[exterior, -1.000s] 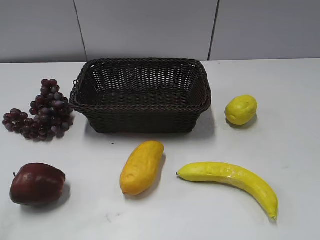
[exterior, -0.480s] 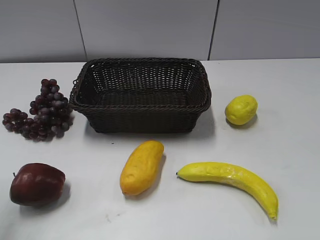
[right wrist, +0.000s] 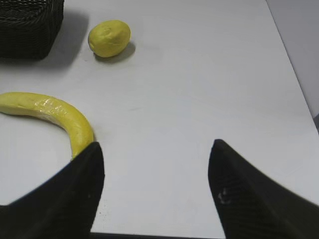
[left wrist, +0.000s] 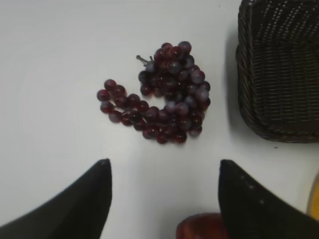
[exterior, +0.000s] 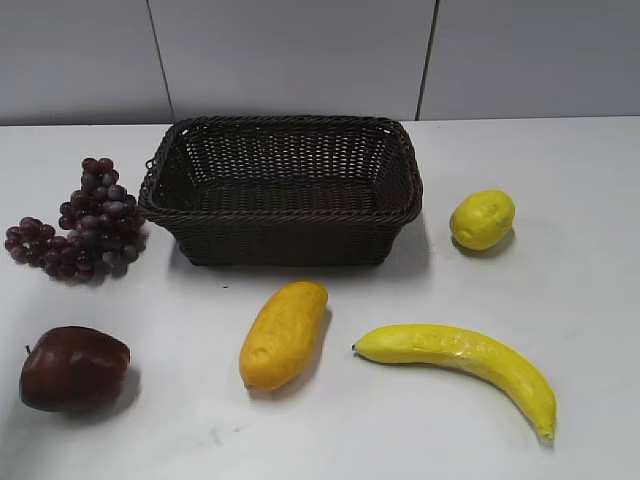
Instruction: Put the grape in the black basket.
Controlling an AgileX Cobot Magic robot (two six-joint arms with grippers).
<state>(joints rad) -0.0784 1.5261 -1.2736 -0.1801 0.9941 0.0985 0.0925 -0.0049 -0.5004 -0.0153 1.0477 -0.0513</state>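
L hand [left wrist: 164, 199] open above grape [left wrist: 162, 94] | black basket [exterior: 285, 245] holds nothing

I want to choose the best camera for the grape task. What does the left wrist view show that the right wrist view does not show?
Only the left wrist view shows the grape, lying on the table left of the basket and apart from it, a sliver of the dark red apple, and the open left gripper.

Only the right wrist view shows the lemon, the banana and the open right gripper.

Both show part of the black basket and the white table.
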